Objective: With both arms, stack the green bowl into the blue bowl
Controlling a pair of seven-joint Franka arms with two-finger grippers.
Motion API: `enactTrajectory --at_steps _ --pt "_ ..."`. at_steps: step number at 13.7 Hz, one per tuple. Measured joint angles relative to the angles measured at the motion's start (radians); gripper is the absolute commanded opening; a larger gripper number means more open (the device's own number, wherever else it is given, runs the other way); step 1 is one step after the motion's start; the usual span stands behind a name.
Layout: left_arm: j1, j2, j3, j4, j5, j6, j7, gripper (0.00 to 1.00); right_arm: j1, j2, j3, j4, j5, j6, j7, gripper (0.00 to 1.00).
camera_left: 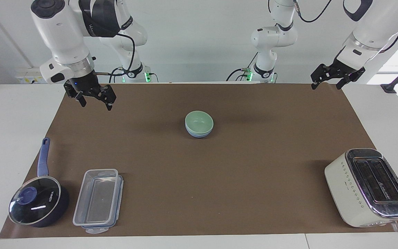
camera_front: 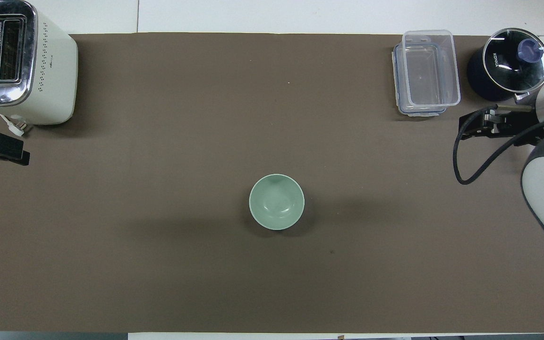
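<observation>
The green bowl [camera_left: 199,121] sits nested inside the blue bowl [camera_left: 199,134] at the middle of the brown mat. In the overhead view only the green bowl [camera_front: 276,201] shows, and the blue bowl is hidden under it. My right gripper [camera_left: 95,98] is open and empty, raised over the mat's edge at the right arm's end, well apart from the bowls; it also shows in the overhead view [camera_front: 470,128]. My left gripper [camera_left: 327,81] is open and empty, and waits raised over the mat's edge at the left arm's end. It also shows in the overhead view [camera_front: 5,150].
A dark blue lidded saucepan [camera_left: 38,204] and a clear plastic container [camera_left: 98,200] stand farthest from the robots at the right arm's end. A cream toaster [camera_left: 370,186] stands farthest from the robots at the left arm's end.
</observation>
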Motion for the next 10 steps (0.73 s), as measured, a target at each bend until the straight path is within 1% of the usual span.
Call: enactTrajectory --at_steps 3,10 --pt "0.000 0.000 0.000 0.000 0.000 0.000 0.000 1.00 -0.008 -0.013 0.000 -0.001 0.000 -0.023 -0.028 1.00" --pt "0.000 -0.002 0.000 -0.001 0.000 0.000 0.000 1.00 -0.008 -0.017 0.001 0.000 0.000 -0.023 -0.030 1.00"
